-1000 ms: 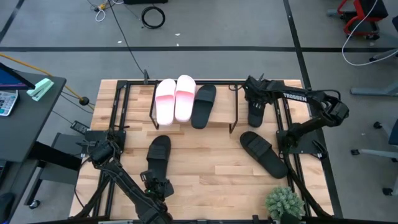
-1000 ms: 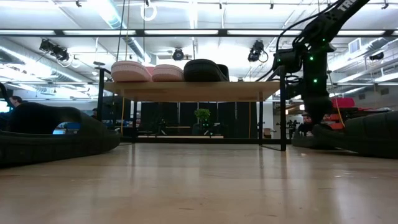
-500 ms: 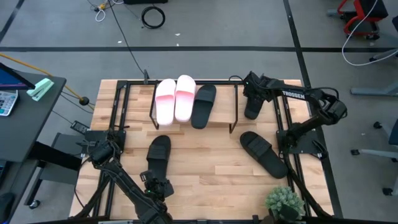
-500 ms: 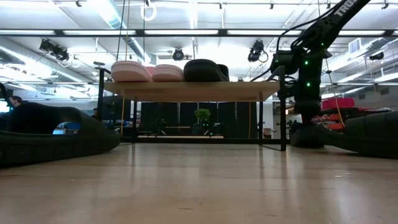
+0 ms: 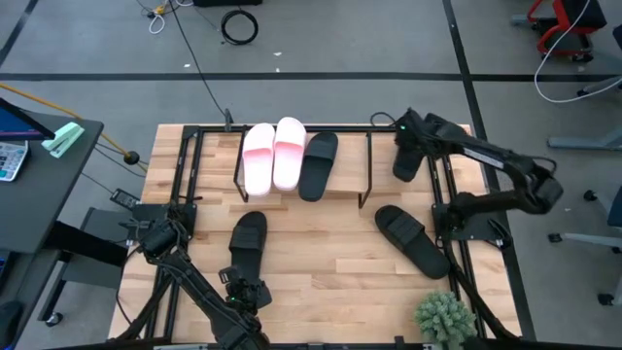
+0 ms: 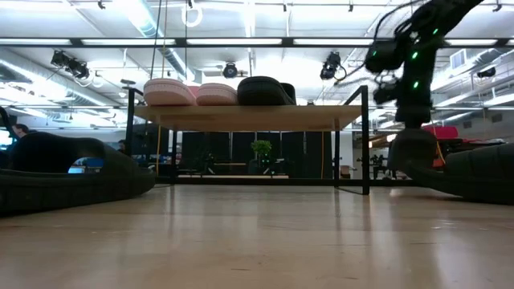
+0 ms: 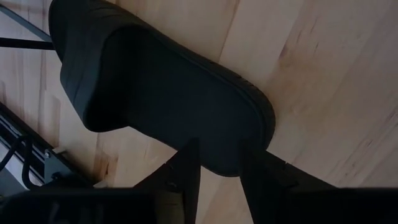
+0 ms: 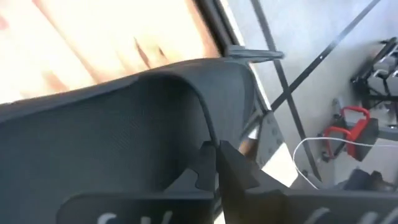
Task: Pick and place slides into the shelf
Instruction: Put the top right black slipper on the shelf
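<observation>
Three slides [image 5: 290, 156] on shelf [image 5: 335, 197] | potted plant [image 5: 443, 317] at table edge

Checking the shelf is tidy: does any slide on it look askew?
Yes. On the shelf, the black slide lies angled, its heel past the front edge, while the two pink slides sit straight.

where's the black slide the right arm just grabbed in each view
high view: black slide at the table's far right, beside the shelf, under the right gripper.
low view: dark shape at right, hanging below the arm, right of the shelf's leg.
left wrist view: not in it; that is another slide.
right wrist view: fills the left and lower part of the frame, strap edge pinched between the fingers.
shared landmark: the shelf.
</observation>
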Motion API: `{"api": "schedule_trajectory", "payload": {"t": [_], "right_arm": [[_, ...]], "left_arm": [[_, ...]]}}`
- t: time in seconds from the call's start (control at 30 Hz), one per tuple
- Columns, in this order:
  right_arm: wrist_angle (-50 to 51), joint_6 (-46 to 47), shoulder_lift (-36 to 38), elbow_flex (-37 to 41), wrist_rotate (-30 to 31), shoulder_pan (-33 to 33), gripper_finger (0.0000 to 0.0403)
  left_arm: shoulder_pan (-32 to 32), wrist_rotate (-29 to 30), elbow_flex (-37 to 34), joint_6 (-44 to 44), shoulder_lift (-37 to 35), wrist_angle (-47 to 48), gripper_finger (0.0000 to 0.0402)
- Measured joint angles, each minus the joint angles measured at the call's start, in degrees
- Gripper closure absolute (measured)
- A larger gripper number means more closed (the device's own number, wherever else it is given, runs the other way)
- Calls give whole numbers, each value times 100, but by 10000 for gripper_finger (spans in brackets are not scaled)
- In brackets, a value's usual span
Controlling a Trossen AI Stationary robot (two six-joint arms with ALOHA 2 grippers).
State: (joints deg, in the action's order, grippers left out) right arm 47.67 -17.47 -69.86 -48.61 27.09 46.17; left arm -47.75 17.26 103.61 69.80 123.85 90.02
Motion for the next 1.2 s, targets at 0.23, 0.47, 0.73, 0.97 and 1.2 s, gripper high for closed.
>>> {"api": "schedule_trajectory", "payload": {"t": [0.23,0.47,0.73,0.97,1.2], "right_arm": [[842,585,1499,-207,-225,-452,400],[753,1353,2666,-839,-795,-1569,401],[-467,1675,2766,-1262,-790,-3078,402],[-958,1643,1543,-1258,295,-4109,403],[-1356,1397,179,-1247,2032,-4509,403]], "left_arm": [[0,0,0,-2,0,-1,291],[0,0,0,-10,0,-1,296],[0,0,0,-11,0,0,301],[2,1,0,-11,0,0,299],[2,2,1,-9,0,0,300]]}}
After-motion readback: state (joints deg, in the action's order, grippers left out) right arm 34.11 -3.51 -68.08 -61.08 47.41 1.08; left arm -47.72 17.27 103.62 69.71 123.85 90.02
